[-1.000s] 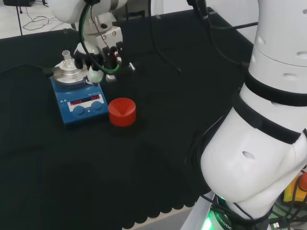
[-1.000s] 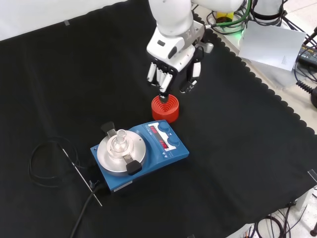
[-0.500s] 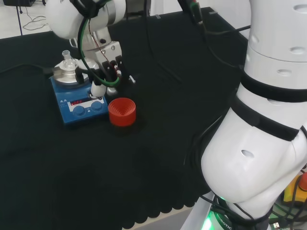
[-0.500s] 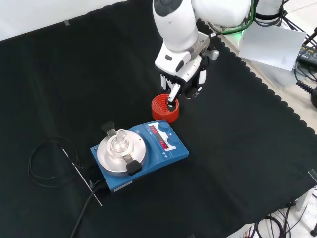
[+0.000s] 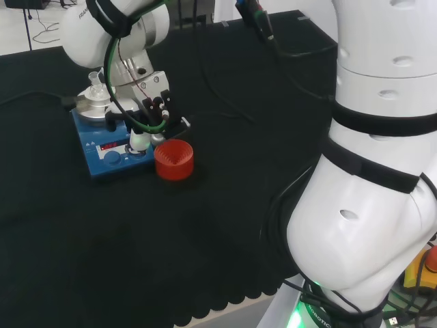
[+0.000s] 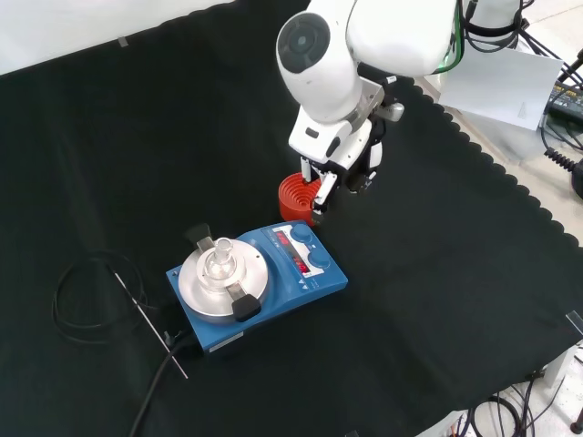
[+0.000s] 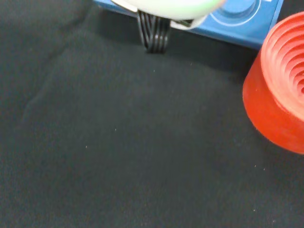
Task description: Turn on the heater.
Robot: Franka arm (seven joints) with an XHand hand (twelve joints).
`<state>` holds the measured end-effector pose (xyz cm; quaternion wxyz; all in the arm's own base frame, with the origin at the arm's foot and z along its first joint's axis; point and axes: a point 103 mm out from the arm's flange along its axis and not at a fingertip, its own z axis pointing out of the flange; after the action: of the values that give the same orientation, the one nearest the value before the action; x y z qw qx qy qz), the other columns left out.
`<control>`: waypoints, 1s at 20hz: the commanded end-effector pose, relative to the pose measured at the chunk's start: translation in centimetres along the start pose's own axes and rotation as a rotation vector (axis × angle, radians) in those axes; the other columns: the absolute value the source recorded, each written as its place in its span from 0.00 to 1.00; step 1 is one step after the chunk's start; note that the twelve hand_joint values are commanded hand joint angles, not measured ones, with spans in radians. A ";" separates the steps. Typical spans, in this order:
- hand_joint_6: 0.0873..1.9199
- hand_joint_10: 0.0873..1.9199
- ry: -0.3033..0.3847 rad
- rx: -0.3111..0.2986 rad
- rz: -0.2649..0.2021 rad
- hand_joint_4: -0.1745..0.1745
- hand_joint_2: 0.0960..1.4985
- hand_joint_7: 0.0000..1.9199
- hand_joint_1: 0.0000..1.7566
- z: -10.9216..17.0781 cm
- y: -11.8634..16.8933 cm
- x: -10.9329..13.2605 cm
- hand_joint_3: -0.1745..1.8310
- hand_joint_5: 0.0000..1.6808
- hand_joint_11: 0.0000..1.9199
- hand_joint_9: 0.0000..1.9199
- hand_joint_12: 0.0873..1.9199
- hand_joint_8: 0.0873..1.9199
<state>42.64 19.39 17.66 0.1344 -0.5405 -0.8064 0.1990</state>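
Black cloth (image 6: pixel 137 137) carries the blue heater (image 6: pixel 273 287) beside a red ribbed stand (image 6: pixel 293 196); the front view shows a clear flask (image 6: pixel 217 264) on its plate. Since a second ago the hand (image 6: pixel 339 168) has dropped lower, one straight finger (image 5: pixel 138 140) now at the heater's panel; the wrist view shows a knob (image 7: pixel 236 7).

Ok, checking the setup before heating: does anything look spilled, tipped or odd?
Nothing stands out. A small flask stands upright on the heater, the red stand sits empty beside it, and no spill shows.
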 end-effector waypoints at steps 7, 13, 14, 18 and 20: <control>0.06 0.74 -0.030 0.142 -0.034 0.46 0.45 0.75 0.82 1.1 1.5 0.1 0.60 0.16 0.54 0.82 0.67 0.78; 0.07 0.74 -0.045 0.142 -0.045 0.46 0.45 0.74 0.82 0.9 1.5 0.0 0.60 0.20 0.54 0.82 0.67 0.78; 0.08 0.74 -0.049 0.144 -0.046 0.46 0.45 0.74 0.82 0.9 1.5 0.0 0.60 0.21 0.54 0.81 0.67 0.78; 0.09 0.74 -0.060 0.160 -0.057 0.45 0.45 0.74 0.82 0.8 1.6 0.2 0.60 0.24 0.54 0.81 0.67 0.78; 0.12 0.75 -0.064 0.167 -0.063 0.45 0.44 0.74 0.82 1.0 1.7 0.4 0.60 0.24 0.54 0.81 0.67 0.78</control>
<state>43.53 19.93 16.22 0.1587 -0.5019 -0.8058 0.2712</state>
